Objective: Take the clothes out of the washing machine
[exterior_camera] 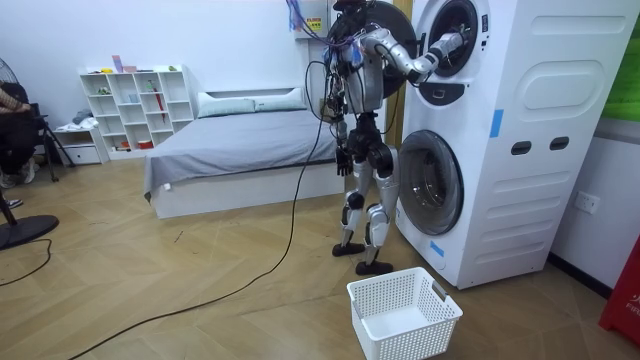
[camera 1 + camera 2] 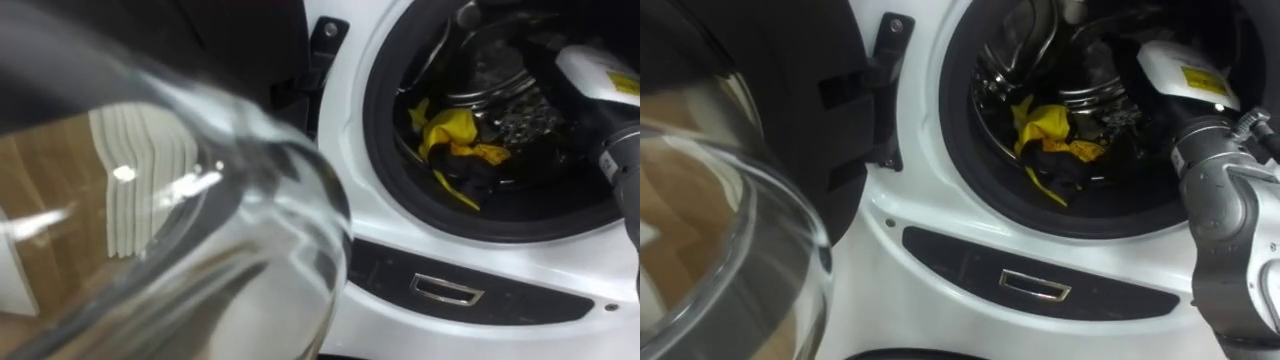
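Observation:
A yellow cloth [image 2: 448,128] lies tangled with a dark cloth [image 2: 485,172] at the bottom of the upper machine's drum [image 2: 500,90]. My right forearm [image 2: 1185,70] comes in from the right and runs into the drum above the clothes. The right hand lies deeper in the drum, visible in both eye views. In the room view I stand in front of the stacked machines [image 1: 500,140] with my right arm raised into the upper opening [image 1: 450,45]. My left hand [image 1: 345,160] hangs down by my hip.
The upper machine's glass door [image 2: 200,230] stands open at the left, close to my head, on its hinge [image 2: 325,50]. A white laundry basket [image 1: 405,312] sits on the floor by my feet. A bed [image 1: 240,145] and shelves [image 1: 135,105] stand behind me.

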